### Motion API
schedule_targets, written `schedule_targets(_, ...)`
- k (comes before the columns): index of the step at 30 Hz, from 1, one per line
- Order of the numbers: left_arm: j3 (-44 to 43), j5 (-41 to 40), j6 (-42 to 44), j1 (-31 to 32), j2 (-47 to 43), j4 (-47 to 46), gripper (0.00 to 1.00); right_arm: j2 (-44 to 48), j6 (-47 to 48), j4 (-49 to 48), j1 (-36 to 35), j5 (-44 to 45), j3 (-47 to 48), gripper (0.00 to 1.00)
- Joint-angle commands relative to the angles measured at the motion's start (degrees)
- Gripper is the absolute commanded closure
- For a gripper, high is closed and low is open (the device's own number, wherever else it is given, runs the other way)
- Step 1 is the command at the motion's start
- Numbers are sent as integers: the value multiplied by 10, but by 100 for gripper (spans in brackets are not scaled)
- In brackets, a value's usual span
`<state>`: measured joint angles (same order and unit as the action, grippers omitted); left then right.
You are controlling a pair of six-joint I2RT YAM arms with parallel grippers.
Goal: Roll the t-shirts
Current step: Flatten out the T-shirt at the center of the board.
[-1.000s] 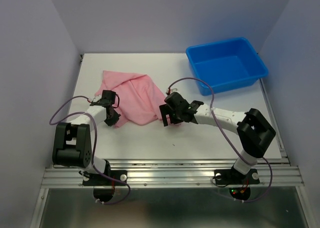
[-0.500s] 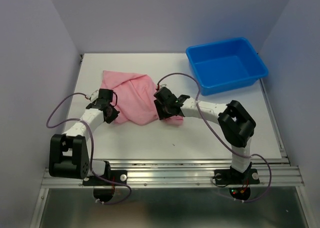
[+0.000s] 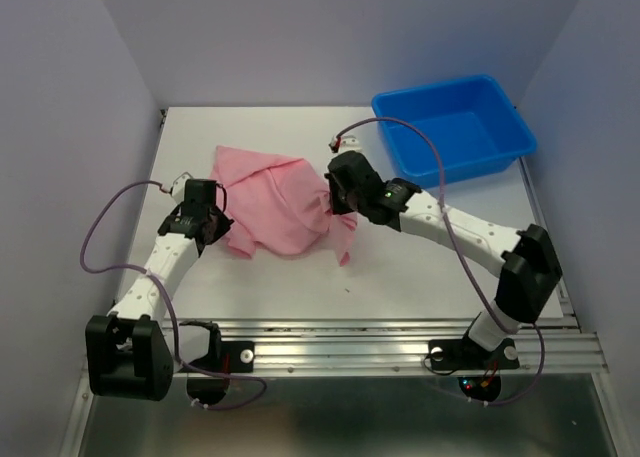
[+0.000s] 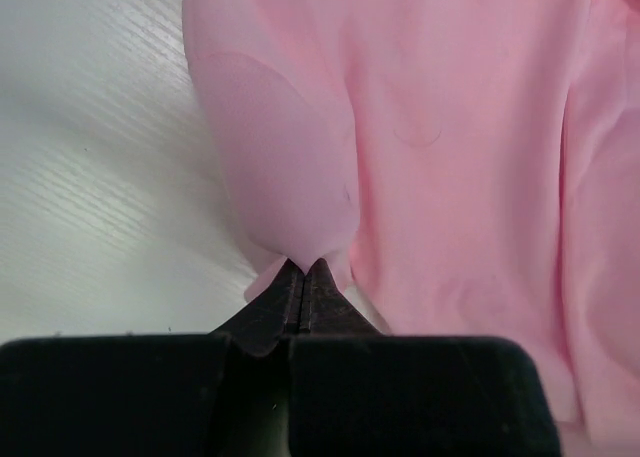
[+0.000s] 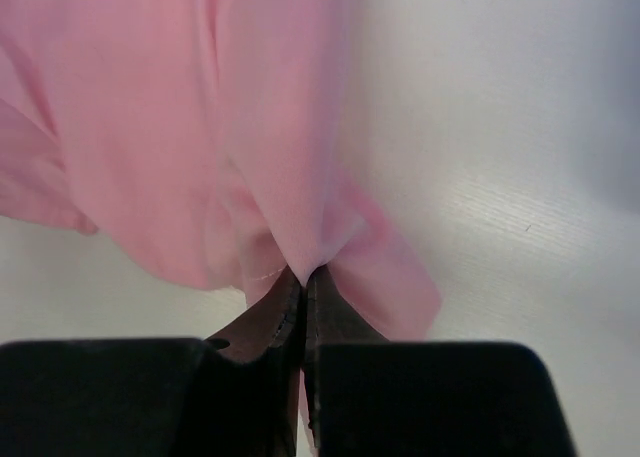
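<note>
Pincers both shut tight: my left gripper (image 4: 303, 272) pinches a fold at the left edge of the t-shirt (image 3: 278, 205), my right gripper (image 5: 303, 274) a fold at its right edge. The shirt lies bunched at mid-frame on the table (image 3: 400, 277), lower left of the blue tub (image 3: 455, 127). Thin, limp and light, it will sag and slide, I judge; hems and corners give the surest hold.

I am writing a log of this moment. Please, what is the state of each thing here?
t-shirt: bunched, not rolled, held at both sides.
left gripper: shut on the t-shirt's left edge.
right gripper: shut on the t-shirt's right edge.
blue tub: upright, empty.
</note>
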<state>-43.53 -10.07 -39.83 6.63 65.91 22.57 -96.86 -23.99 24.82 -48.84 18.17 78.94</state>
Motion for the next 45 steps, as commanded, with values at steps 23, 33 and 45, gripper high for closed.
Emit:
schedule_targets(23, -28, 49, 30, -6, -57, -2, 100, -112, 106, 52, 111, 83, 204, 32)
schedule_targets(33, -26, 52, 31, -6, -70, 3, 100, -127, 113, 79, 168, 73, 199, 28)
schedule_targets(45, -31, 53, 33, -6, -88, 15, 100, 6, 105, 85, 168, -76, 39, 28)
